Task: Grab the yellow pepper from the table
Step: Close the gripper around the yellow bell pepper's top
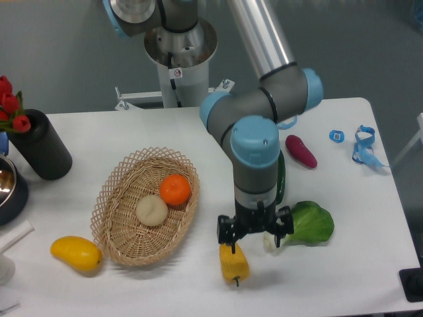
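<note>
The yellow pepper [234, 262] lies near the table's [99, 132] front edge, and the gripper [255, 236] hangs over it, fingers apart, ready to straddle it.

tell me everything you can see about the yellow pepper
The yellow pepper is small, blocky and lobed, with glossy, smooth-looking skin. It lies on its side on the white table near the front edge, right of the wicker basket, short green stem pointing toward the camera. The gripper hangs open above its far end; contact cannot be told.
</note>
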Robot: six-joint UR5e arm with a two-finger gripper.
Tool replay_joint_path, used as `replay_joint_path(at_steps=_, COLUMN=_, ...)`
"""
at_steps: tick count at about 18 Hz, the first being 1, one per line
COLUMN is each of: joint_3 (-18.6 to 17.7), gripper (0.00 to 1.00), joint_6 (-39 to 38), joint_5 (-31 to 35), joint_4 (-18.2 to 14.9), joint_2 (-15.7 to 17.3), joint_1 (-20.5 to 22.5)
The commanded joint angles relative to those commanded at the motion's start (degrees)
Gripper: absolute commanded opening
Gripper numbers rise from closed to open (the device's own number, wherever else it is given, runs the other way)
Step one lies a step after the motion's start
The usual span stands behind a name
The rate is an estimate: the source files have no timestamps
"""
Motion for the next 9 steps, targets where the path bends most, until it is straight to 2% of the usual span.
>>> replay_joint_path(at_steps=9, joint_3=-0.53, gripper=1.0, joint_6=1.31, joint_5=0.26, joint_4=0.26, joint_2=-2.64, joint_1=-0.97)
